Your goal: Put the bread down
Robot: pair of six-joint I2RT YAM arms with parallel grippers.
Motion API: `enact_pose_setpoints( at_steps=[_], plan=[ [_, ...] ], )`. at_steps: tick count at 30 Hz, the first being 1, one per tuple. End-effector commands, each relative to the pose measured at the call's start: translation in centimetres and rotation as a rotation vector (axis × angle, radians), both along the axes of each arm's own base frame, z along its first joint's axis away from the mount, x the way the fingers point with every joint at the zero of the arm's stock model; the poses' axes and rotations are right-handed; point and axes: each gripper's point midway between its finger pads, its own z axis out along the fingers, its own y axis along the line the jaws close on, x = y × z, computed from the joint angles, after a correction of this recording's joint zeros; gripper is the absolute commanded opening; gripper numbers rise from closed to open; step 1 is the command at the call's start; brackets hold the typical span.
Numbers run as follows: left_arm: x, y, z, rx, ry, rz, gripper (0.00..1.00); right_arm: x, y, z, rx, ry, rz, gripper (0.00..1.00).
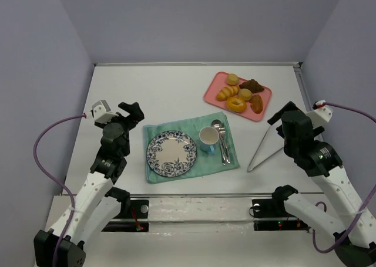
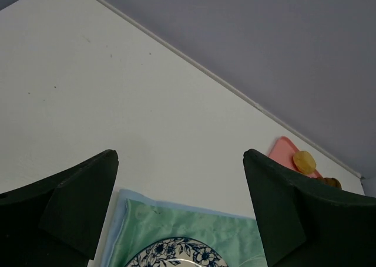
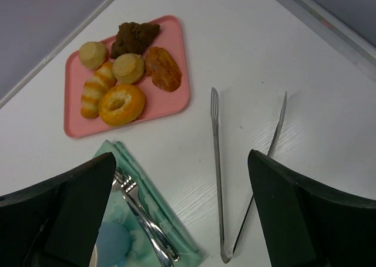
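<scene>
Several breads lie on a pink tray (image 1: 220, 82) at the back right: a glazed ring (image 1: 235, 104), a striped roll (image 1: 227, 93), round buns (image 1: 232, 78) and dark pieces (image 1: 252, 85). The right wrist view shows them as well: ring (image 3: 121, 104), roll (image 3: 97, 90), bun (image 3: 128, 68). An empty blue-patterned plate (image 1: 171, 154) sits on a green cloth (image 1: 191, 121). Metal tongs (image 1: 264, 149) lie on the table below my right gripper (image 1: 282, 115), which is open and empty. My left gripper (image 1: 132, 113) hovers open and empty left of the cloth.
A blue cup (image 1: 208, 139) and a fork and spoon (image 1: 222, 141) lie on the cloth to the right of the plate. Grey walls close in the table on three sides. In the left wrist view the plate's rim (image 2: 176, 252) and the cloth (image 2: 194, 226) show between the fingers.
</scene>
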Motion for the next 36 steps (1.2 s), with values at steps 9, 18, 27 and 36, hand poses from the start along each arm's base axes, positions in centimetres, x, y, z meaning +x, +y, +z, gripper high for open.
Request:
enact_pose_setpoints(
  at_steps=[9,18,27,36],
  plan=[
    [0.7,0.8,0.1,-0.01,-0.021,0.054,0.99,-1.4,1.5,-4.3,0.043,0.105,0.094,1.0],
    [1.1,0.7,-0.3,-0.001,-0.005,0.056,0.99,-2.8,4.6,-14.6,0.134,0.442,0.13,1.0],
    [0.9,0.9,-0.2,-0.005,-0.012,0.066,0.99,-2.8,4.7,-21.3,0.13,0.614,0.059,1.0],
    [1.2,0.8,-0.4,-0.001,-0.005,0.063,0.99,0.5,2.5,-24.6,0.182,0.604,0.044,0.98]
  ],
)
